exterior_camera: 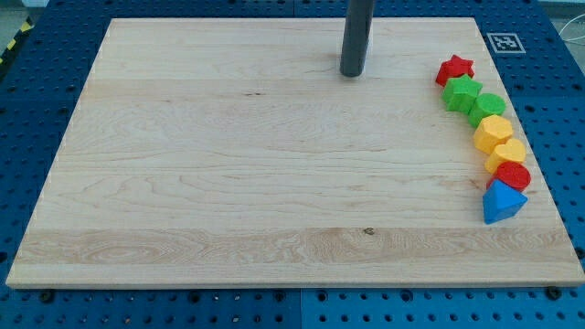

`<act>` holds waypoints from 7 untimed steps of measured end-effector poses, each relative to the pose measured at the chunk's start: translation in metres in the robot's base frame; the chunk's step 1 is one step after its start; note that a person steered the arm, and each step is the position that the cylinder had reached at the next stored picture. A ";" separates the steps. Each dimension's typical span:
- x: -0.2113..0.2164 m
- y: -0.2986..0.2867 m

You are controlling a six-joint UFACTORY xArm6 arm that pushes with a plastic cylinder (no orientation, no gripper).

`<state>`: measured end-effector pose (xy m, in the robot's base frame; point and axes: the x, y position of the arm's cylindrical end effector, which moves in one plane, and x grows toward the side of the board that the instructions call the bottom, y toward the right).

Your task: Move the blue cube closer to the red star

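A red star (454,68) lies near the board's right edge at the view's top right. Below it runs a curved line of blocks touching one another, and at its lower end sits a blue block (503,201), angular, more like a pyramid than a cube. My tip (352,73) is the lower end of a dark rod near the view's top middle. It stands well to the left of the red star and far up and left of the blue block, touching no block.
Between star and blue block lie a green star (462,92), a green rounded block (488,106), two yellow blocks (494,131) (507,153) and a red round block (514,175). The wooden board (228,183) rests on a blue pegboard. A fiducial marker (505,42) sits at the top right corner.
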<state>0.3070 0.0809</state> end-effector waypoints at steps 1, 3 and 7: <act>-0.014 0.002; -0.022 -0.033; -0.041 0.024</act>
<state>0.2659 0.1053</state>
